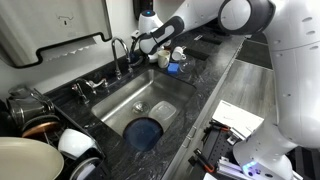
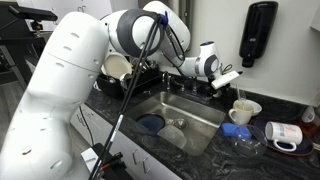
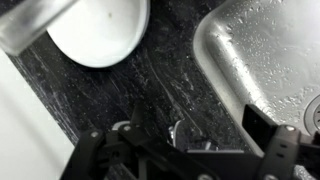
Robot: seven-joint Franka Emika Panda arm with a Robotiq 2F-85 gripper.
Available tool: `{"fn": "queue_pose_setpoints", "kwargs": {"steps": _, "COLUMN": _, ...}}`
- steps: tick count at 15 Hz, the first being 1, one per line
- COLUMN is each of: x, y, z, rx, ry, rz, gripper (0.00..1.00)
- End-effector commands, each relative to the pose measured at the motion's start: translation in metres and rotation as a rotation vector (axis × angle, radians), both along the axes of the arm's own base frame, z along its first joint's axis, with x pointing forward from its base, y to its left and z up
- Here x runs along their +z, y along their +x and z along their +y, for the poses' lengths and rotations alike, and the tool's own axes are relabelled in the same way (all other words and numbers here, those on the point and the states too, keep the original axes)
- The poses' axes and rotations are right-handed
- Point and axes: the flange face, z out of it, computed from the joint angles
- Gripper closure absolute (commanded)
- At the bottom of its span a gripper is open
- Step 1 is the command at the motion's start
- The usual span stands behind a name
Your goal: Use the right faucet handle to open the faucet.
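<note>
The faucet (image 1: 120, 43) is a thin chrome gooseneck at the back rim of the steel sink (image 1: 150, 95). My gripper (image 1: 150, 42) hovers just right of the spout, above the dark countertop behind the sink. In the wrist view my gripper (image 3: 178, 128) is open, its two dark fingers wide apart. A small shiny chrome lever (image 3: 176, 131) lies between them, apparently the right faucet handle, and the fingers do not touch it. In an exterior view my gripper (image 2: 228, 80) is at the sink's back edge, and the faucet is visible beside it.
A white cup (image 1: 178, 54) and a blue item (image 1: 172, 68) stand right of my gripper. A white bowl (image 3: 100, 30) lies close by. Small chrome fittings (image 1: 92, 87) sit left of the faucet. Stacked dishes (image 1: 70, 145) fill the left counter. A blue object (image 1: 145, 131) lies in the sink.
</note>
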Motion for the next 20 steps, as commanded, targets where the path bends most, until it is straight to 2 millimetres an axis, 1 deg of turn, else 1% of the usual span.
{"fn": "queue_pose_setpoints", "kwargs": {"steps": 1, "x": 0.0, "y": 0.017, "z": -0.002, "rx": -0.006, "ry": 0.056, "rz": 0.003, "gripper": 0.0}}
{"fn": "queue_pose_setpoints", "kwargs": {"steps": 3, "x": 0.001, "y": 0.022, "z": -0.002, "rx": -0.021, "ry": 0.086, "rz": -0.006, "gripper": 0.0}}
{"fn": "queue_pose_setpoints", "kwargs": {"steps": 4, "x": 0.0, "y": 0.023, "z": -0.002, "rx": -0.029, "ry": 0.091, "rz": -0.001, "gripper": 0.25}}
{"fn": "queue_pose_setpoints", "kwargs": {"steps": 5, "x": 0.0, "y": 0.025, "z": -0.003, "rx": -0.034, "ry": 0.091, "rz": 0.011, "gripper": 0.26}}
{"fn": "queue_pose_setpoints", "kwargs": {"steps": 7, "x": -0.003, "y": 0.025, "z": -0.006, "rx": -0.062, "ry": 0.077, "rz": 0.064, "gripper": 0.43}}
{"fn": "queue_pose_setpoints", "kwargs": {"steps": 9, "x": -0.002, "y": 0.025, "z": -0.01, "rx": -0.075, "ry": 0.069, "rz": 0.095, "gripper": 0.55}}
{"fn": "queue_pose_setpoints", "kwargs": {"steps": 12, "x": -0.001, "y": 0.025, "z": -0.014, "rx": -0.085, "ry": 0.066, "rz": 0.121, "gripper": 0.77}}
{"fn": "queue_pose_setpoints", "kwargs": {"steps": 15, "x": 0.001, "y": 0.027, "z": -0.015, "rx": -0.078, "ry": 0.07, "rz": 0.125, "gripper": 0.97}}
{"fn": "queue_pose_setpoints", "kwargs": {"steps": 17, "x": 0.002, "y": 0.028, "z": -0.016, "rx": -0.076, "ry": 0.07, "rz": 0.124, "gripper": 1.0}}
{"fn": "queue_pose_setpoints", "kwargs": {"steps": 19, "x": 0.0, "y": 0.027, "z": -0.016, "rx": -0.067, "ry": 0.076, "rz": 0.143, "gripper": 0.99}}
{"fn": "queue_pose_setpoints", "kwargs": {"steps": 20, "x": 0.001, "y": 0.026, "z": -0.016, "rx": -0.061, "ry": 0.079, "rz": 0.157, "gripper": 1.0}}
